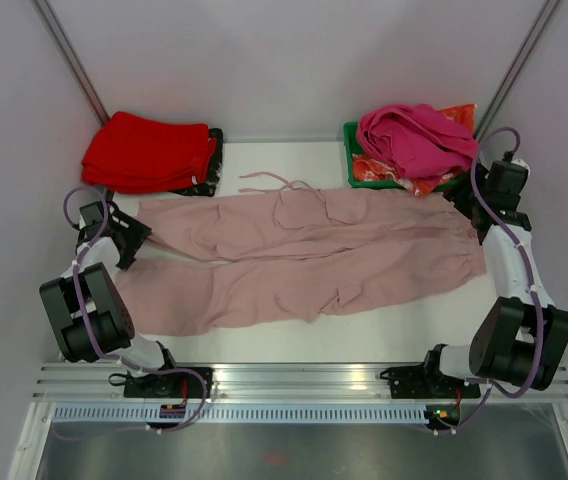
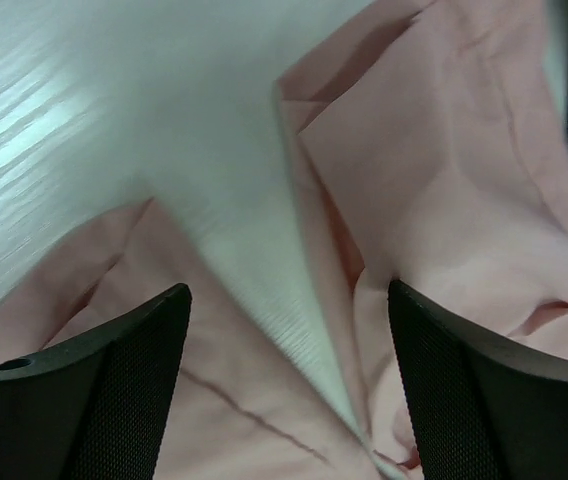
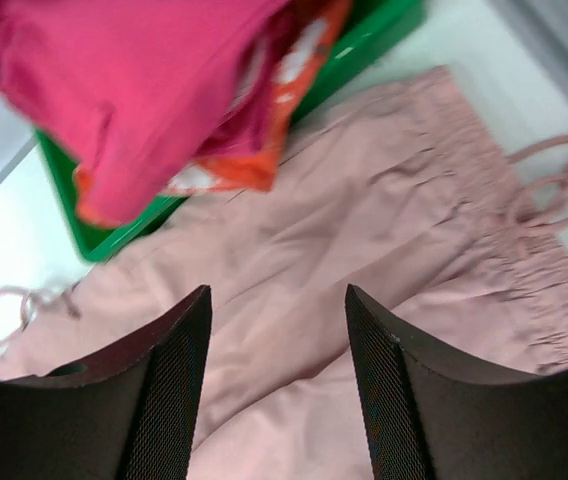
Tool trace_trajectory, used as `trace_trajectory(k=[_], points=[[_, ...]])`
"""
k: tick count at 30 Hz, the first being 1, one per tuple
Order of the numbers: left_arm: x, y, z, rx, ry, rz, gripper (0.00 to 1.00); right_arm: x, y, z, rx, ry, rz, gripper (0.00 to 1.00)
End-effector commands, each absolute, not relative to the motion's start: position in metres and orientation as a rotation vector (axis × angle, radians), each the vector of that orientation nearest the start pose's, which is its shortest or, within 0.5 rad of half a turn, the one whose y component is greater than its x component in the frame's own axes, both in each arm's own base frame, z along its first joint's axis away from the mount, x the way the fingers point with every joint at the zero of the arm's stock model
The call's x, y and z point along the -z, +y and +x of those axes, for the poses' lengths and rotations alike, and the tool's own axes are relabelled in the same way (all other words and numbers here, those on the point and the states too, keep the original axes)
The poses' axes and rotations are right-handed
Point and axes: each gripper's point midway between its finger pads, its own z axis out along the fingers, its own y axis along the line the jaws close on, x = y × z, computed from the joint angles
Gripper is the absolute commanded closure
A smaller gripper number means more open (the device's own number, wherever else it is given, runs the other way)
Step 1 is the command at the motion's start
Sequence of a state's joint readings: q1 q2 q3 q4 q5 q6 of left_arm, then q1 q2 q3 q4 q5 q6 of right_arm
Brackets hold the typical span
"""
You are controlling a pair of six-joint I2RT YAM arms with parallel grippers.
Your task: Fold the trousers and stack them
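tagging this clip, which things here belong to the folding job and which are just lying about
Job:
- trousers, spread out, not yet folded

Lying about:
- red stack
- magenta garment
- orange cloth
- green bin

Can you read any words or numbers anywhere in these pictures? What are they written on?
No text can be read.
Orange-and-white printed cloth in the green plastic bin: white marks, too blurred to read.
Pale pink fabric trousers: no writing shows.
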State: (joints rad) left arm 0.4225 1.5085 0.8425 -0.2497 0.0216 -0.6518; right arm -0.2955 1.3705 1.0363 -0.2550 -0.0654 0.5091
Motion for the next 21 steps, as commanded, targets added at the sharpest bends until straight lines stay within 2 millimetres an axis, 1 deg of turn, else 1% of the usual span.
trace_trajectory(k=[1, 2, 3, 6, 7, 8, 9, 10, 11, 12, 13, 15, 16, 17, 18, 19, 20, 21], points=[[-0.077, 0.116, 0.384, 0.297, 2.011, -1.189, 0.16, -0.178, -0.053, 0.387, -0.244, 2.077, 0.709, 0.37], [-0.074, 0.116, 0.387, 0.301, 2.010, -1.192, 0.17, -0.180, -0.046, 0.388, -0.257, 2.078, 0.691, 0.37], [-0.075, 0.119, 0.392, 0.300, 2.000, -1.190, 0.18, -0.183, -0.040, 0.388, -0.271, 2.074, 0.675, 0.37], [-0.073, 0.125, 0.403, 0.295, 1.989, -1.194, 0.25, -0.187, -0.012, 0.389, -0.333, 2.081, 0.611, 0.37], [-0.071, 0.126, 0.406, 0.297, 1.989, -1.187, 0.34, -0.189, -0.007, 0.390, -0.348, 2.075, 0.597, 0.37], [-0.073, 0.127, 0.410, 0.303, 1.987, -1.180, 0.37, -0.188, -0.001, 0.389, -0.372, 2.076, 0.587, 0.37], [-0.069, 0.126, 0.412, 0.307, 1.999, -1.177, 0.42, -0.188, 0.005, 0.390, -0.386, 2.076, 0.577, 0.37], [-0.073, 0.129, 0.418, 0.316, 1.979, -1.156, 0.52, -0.190, 0.013, 0.392, -0.406, 2.069, 0.549, 0.37], [-0.074, 0.126, 0.420, 0.333, 1.982, -1.142, 0.53, -0.190, 0.020, 0.393, -0.425, 2.072, 0.532, 0.37], [-0.080, 0.126, 0.425, 0.347, 1.972, -1.120, 0.53, -0.191, 0.031, 0.394, -0.443, 2.076, 0.501, 0.37], [-0.086, 0.124, 0.428, 0.365, 1.964, -1.100, 0.52, -0.190, 0.037, 0.395, -0.451, 2.083, 0.481, 0.37], [-0.100, 0.118, 0.435, 0.405, 1.947, -1.040, 0.50, -0.188, 0.045, 0.398, -0.463, 2.094, 0.463, 0.37], [-0.106, 0.117, 0.437, 0.406, 1.939, -1.012, 0.44, -0.189, 0.064, 0.398, -0.498, 2.101, 0.408, 0.37], [-0.109, 0.116, 0.438, 0.397, 1.941, -0.976, 0.40, -0.188, 0.071, 0.399, -0.508, 2.103, 0.388, 0.36], [-0.114, 0.117, 0.441, 0.396, 1.937, -0.950, 0.37, -0.185, 0.082, 0.400, -0.526, 2.118, 0.366, 0.36], [-0.110, 0.116, 0.442, 0.393, 1.957, -0.929, 0.34, -0.188, 0.090, 0.404, -0.545, 2.112, 0.351, 0.36], [-0.108, 0.116, 0.444, 0.393, 1.970, -0.923, 0.34, -0.188, 0.096, 0.405, -0.553, 2.115, 0.336, 0.36], [-0.110, 0.118, 0.448, 0.392, 1.971, -0.916, 0.34, -0.185, 0.101, 0.408, -0.559, 2.127, 0.326, 0.36]])
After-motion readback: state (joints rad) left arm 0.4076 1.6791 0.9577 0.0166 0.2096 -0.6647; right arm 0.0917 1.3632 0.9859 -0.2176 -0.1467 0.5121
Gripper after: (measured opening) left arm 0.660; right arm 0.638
